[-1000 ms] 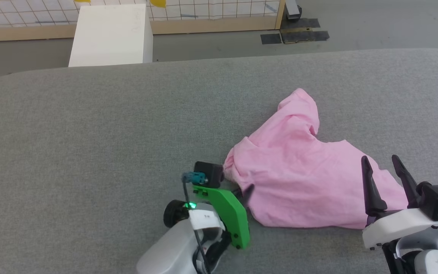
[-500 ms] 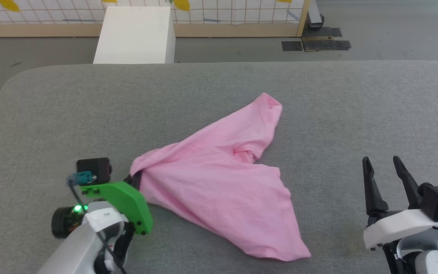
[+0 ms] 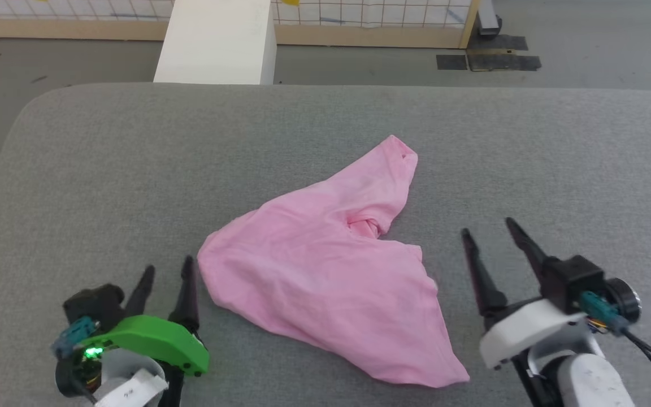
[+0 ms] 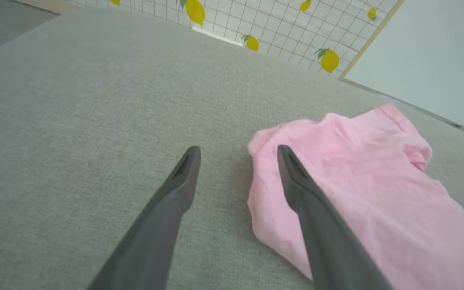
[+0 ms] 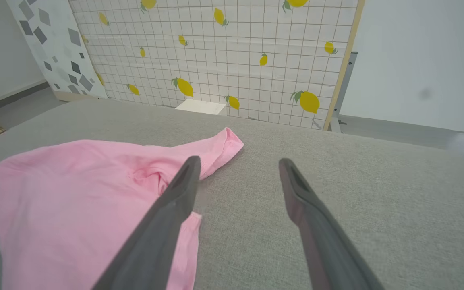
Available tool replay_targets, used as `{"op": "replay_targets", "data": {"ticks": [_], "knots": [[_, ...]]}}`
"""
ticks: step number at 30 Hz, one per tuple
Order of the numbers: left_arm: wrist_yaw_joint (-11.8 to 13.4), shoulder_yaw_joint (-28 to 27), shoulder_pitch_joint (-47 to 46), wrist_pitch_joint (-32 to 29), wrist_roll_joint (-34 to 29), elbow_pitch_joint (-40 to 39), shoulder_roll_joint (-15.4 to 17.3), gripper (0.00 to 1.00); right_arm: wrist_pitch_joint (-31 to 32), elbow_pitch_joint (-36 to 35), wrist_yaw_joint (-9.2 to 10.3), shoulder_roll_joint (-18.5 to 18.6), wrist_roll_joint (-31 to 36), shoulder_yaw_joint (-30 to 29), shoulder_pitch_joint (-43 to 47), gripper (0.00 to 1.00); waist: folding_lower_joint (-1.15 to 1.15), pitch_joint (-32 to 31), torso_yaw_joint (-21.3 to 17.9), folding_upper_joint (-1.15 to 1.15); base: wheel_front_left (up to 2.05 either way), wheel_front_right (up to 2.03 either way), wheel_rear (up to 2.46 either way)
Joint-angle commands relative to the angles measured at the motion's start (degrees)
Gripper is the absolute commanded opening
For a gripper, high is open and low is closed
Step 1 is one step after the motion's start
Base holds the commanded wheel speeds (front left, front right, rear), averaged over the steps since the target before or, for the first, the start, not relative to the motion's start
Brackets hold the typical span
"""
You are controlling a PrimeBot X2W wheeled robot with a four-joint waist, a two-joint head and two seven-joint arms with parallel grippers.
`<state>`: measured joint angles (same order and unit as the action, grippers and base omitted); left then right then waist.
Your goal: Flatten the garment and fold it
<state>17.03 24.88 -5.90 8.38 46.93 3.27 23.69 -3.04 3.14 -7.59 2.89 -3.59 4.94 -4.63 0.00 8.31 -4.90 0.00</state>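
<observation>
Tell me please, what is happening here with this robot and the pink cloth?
The robot is working on a pink garment that lies crumpled on the grey table. Both grippers are open and hold nothing: the left gripper sits close by the garment's left edge, the right gripper by its right side. It is not yet flat or folded.

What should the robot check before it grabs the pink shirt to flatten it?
1. Left gripper open and empty: ok.
2. Right gripper open and empty: ok.
3. Shirt lies wholly on the grey pad: ok.
4. Shirt flat: not ok. It is wrinkled, with a bunch near the middle.
5. Sleeves and hems easy to find: cannot tell, parts seem folded under.
6. A shirt edge near each gripper to grab: ok, the shirt lies between them.
</observation>
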Motion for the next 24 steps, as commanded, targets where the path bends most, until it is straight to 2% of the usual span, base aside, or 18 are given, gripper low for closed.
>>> {"op": "replay_targets", "data": {"ticks": [1,3,7,12,19,20,21,22,24], "knots": [[-0.43,-0.91,0.41,3.07,-1.52,0.08,-0.58,1.0,0.48,0.38,0.1,-0.02,1.18,1.17,-1.55,1.0,0.0,0.65,1.12,0.0,0.0,0.0,0.0],[-0.69,-2.39,0.14,5.64,-3.58,0.03,-1.66,1.0,2.12,1.92,0.1,-0.02,2.76,3.32,-2.9,1.0,0.0,1.1,2.05,0.0,0.0,0.0,0.0],[-2.05,-7.21,-1.12,6.56,-9.88,-1.42,-5.1,1.0,7.75,7.02,0.1,0.4,5.16,6.49,-6.71,1.0,0.0,2.41,3.89,0.0,0.0,0.0,0.0],[-5.85,-13.3,-0.86,6.6,-17.55,-3.28,-11.45,1.0,17.67,13.39,0.1,0.62,7.79,6.28,-11.25,1.0,0.0,4.16,5.98,0.0,0.0,0.0,0.0],[-11.14,-17.5,-0.57,6.61,-22.78,-2.02,-16.9,1.0,28.86,18.06,0.1,1.94,8.43,8.17,-14.01,1.0,0.0,5.57,7.77,0.0,0.0,0.0,0.0],[-11.89,-17.97,-0.57,6.61,-23.19,-1.63,-17.49,1.0,30.0,18.46,0.1,2.44,7.88,8.9,-14.23,0.51,0.0,5.67,7.91,0.0,0.0,0.0,0.0],[-12.47,-18.27,-0.56,6.61,-23.51,-1.27,-17.88,1.0,30.73,18.67,0.1,2.91,7.4,9.57,-14.39,0.3,0.0,5.72,8.0,0.0,0.0,0.0,0.0],[-13.06,-18.68,-0.6,6.61,-23.97,-0.9,-18.3,1.0,31.41,18.75,0.1,3.45,6.62,10.33,-14.55,0.0,0.0,5.74,8.04,0.0,0.0,0.0,0.0],[-14.0,-19.38,-0.61,6.61,-24.55,-0.24,-18.95,1.0,31.76,18.27,0.1,4.33,5.36,10.6,-14.82,0.0,0.0,5.65,7.97,0.0,0.0,0.0,0.0]]}}
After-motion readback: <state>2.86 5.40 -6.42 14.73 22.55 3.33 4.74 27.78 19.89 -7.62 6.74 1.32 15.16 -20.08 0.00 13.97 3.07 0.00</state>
